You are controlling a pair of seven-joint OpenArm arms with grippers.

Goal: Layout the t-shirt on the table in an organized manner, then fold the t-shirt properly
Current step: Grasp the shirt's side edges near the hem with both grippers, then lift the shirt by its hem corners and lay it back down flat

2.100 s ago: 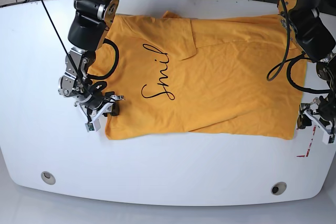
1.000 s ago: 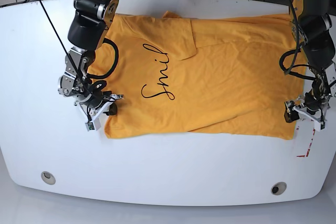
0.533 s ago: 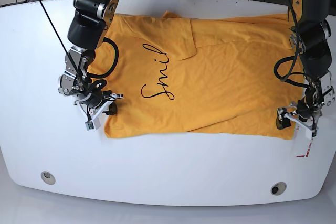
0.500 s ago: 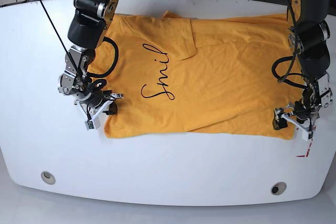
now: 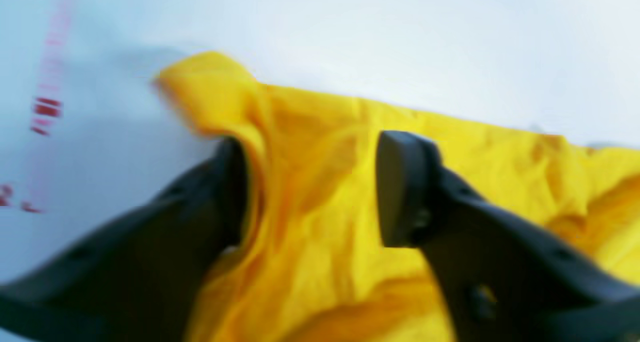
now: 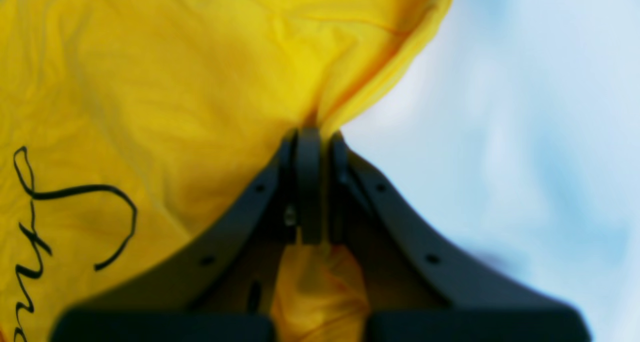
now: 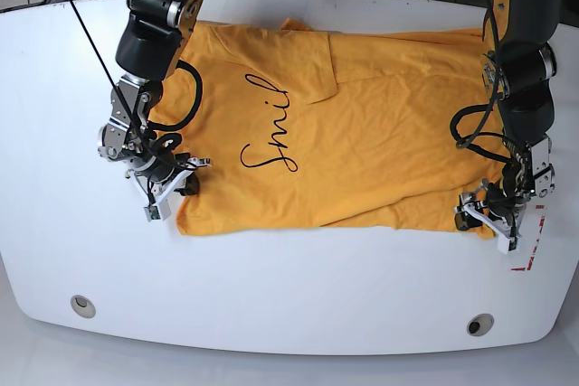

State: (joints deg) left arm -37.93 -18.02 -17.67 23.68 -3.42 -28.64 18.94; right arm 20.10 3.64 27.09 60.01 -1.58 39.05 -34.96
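Lying flat on the desk (image 7: 289, 291), the t-shirt (image 7: 362, 142) runs its long axis left-right across the far half. Right fingers (image 6: 310, 182) are pressed together, pinching the near-left corner. Left fingers (image 5: 310, 192) are spread w/ a bunched fold of the near-right corner between them, not clamped yet. Both corners sit right at the fingers, so each arm is on its own end.
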